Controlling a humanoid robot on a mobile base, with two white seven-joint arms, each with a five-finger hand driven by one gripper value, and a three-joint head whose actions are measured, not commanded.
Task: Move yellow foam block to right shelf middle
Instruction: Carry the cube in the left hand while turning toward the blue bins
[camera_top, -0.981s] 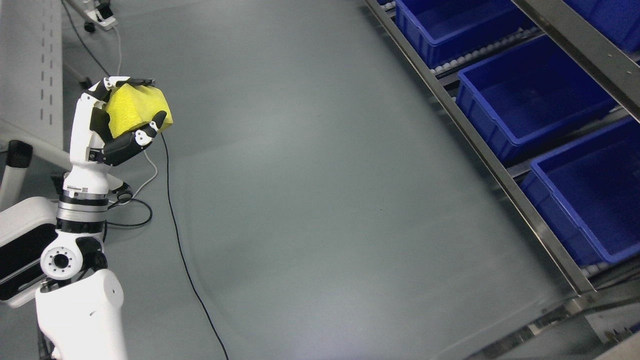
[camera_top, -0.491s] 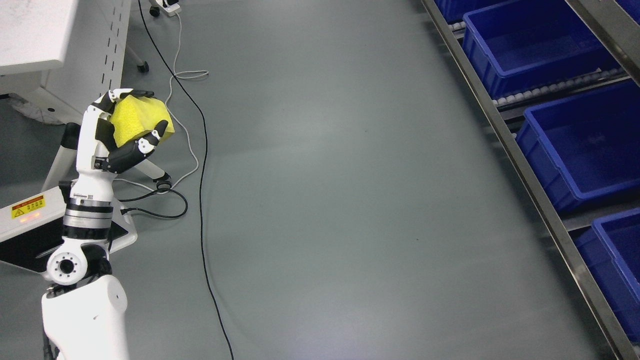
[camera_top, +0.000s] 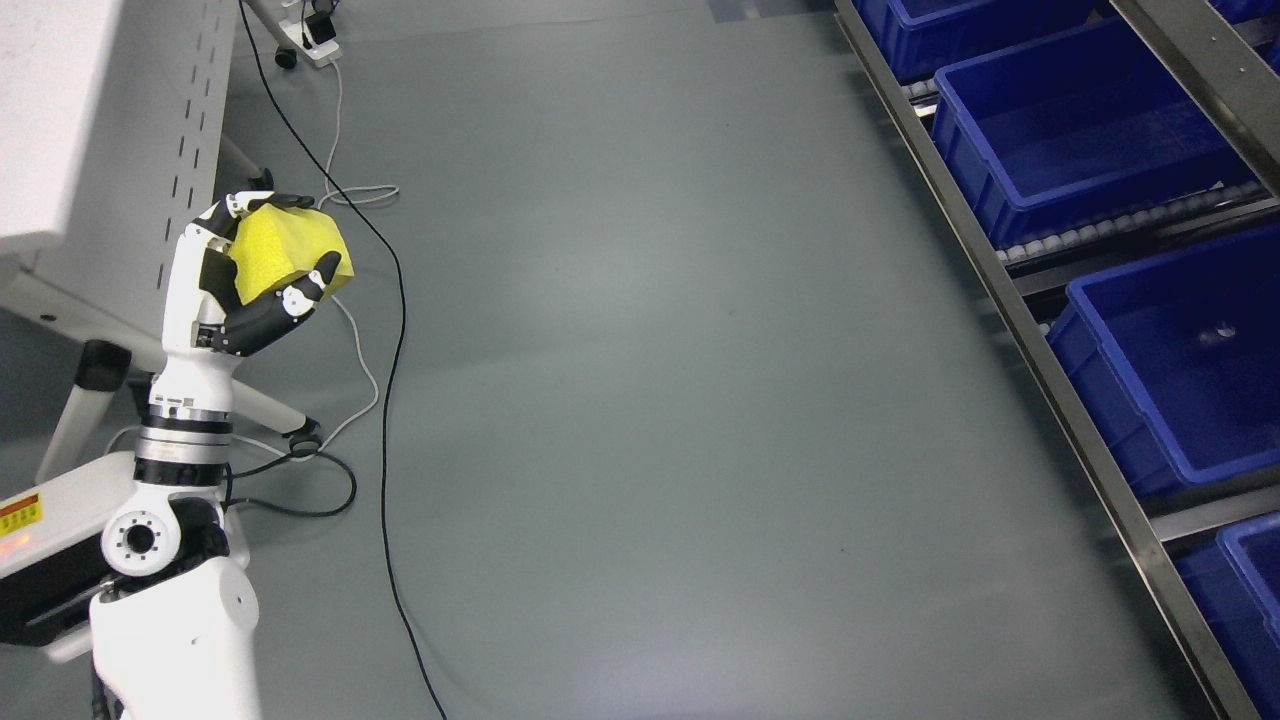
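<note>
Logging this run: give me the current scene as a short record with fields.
held object: yellow foam block
holder: left robot hand, fingers curled around the block, raised above the floor
right robot hand: not in view
target area: shelf along the right edge, holding blue bins
bin contents: look empty
floor: grey, black cable running past the arm
left edge: white table
task status: block in hand, far from the shelf

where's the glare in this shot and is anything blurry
Head view: soft overhead light washes pale patches across the grey floor, brightest near the upper middle and bottom edge. The left robot hand and its yellow foam block look sharp, and so do the blue bins; no motion blur shows.
</note>
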